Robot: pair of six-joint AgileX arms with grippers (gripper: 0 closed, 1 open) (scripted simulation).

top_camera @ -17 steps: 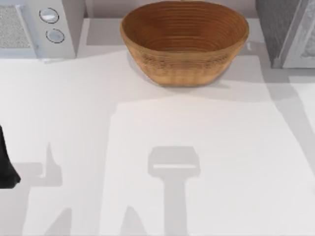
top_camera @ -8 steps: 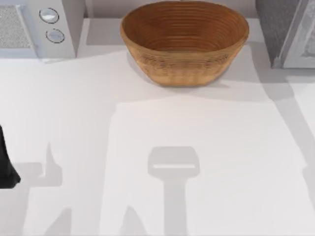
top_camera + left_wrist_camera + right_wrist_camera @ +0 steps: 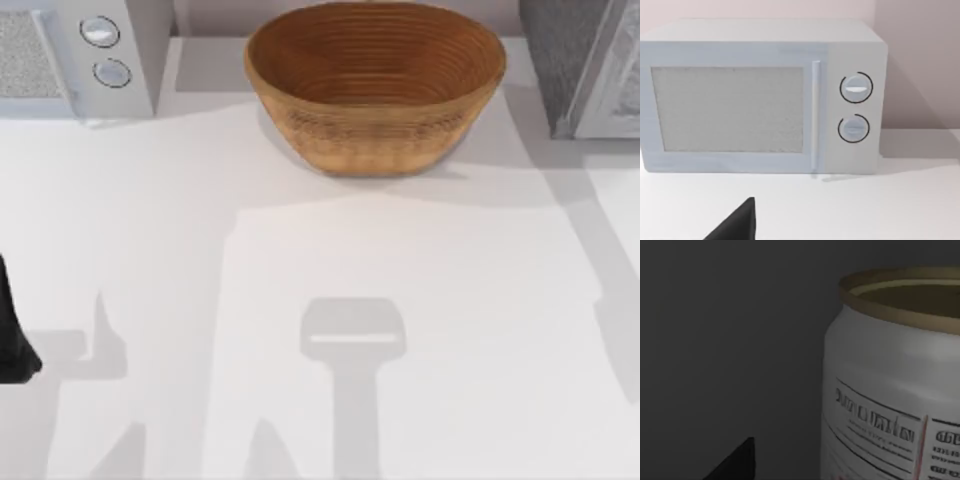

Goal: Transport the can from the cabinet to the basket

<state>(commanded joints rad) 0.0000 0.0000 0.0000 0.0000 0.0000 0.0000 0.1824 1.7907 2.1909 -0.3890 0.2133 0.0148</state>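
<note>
The can (image 3: pixel 890 390), silver with small print and a thin red line, stands upright and very close in the right wrist view, against a dark grey wall. A black part of my right gripper (image 3: pixel 735 464) shows beside it, apart from the can. The brown wicker basket (image 3: pixel 375 85) sits at the back middle of the table. The grey cabinet (image 3: pixel 575 60) stands at the back right. My left arm (image 3: pixel 12 325) is parked at the table's left edge, and a black part of its gripper (image 3: pixel 735 224) faces the white box.
A white box with two round knobs (image 3: pixel 100 55) stands at the back left, and its grey door panel (image 3: pixel 727 110) shows in the left wrist view. The white table (image 3: pixel 400 300) carries arm shadows in the middle and at the right edge.
The shadow along the table's right edge has slid slightly inward and toward the back. The basket and my left arm have not moved.
</note>
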